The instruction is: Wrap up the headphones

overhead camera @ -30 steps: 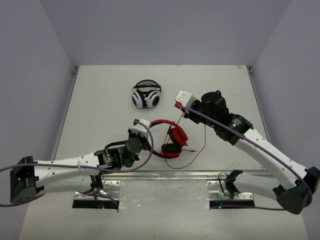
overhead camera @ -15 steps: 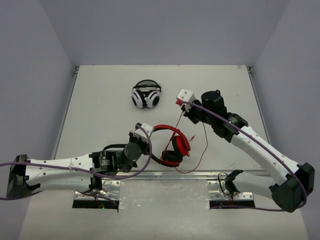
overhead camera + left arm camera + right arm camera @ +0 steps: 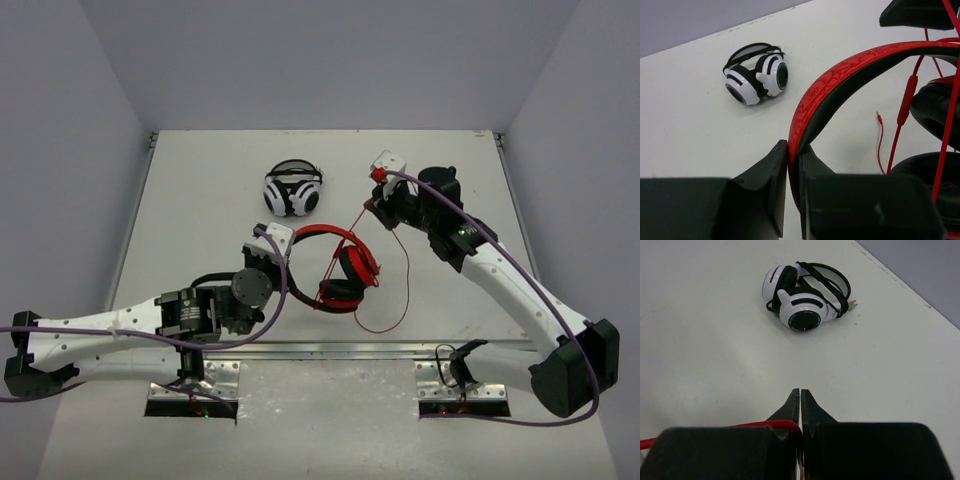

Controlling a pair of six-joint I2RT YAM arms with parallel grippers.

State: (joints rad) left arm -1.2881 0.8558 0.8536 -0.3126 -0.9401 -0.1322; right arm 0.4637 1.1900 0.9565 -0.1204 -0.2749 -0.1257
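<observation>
The red headphones [image 3: 345, 268] with black ear cushions are held above the table near its front middle. My left gripper [image 3: 275, 247] is shut on the red headband [image 3: 815, 95], clamped between both fingers [image 3: 765, 175]. My right gripper [image 3: 377, 200] is shut on the thin red cable [image 3: 402, 270], which runs from the jaws down to the ear cups and loops over the table; the cable [image 3: 740, 427] enters between the closed fingers [image 3: 792, 402]. An inline control [image 3: 904, 102] and the plug tip [image 3: 878, 118] hang by the ear cups.
White-and-black headphones [image 3: 292, 190] lie at the back middle of the table, also in the left wrist view [image 3: 756, 77] and the right wrist view [image 3: 805, 295]. The table's metal front edge [image 3: 330, 350] runs just below the red cable loop.
My right gripper has moved toward the back of the table, pulling the cable taut. My left gripper has drawn the headband slightly back and left; the ear cups have shifted with it.
</observation>
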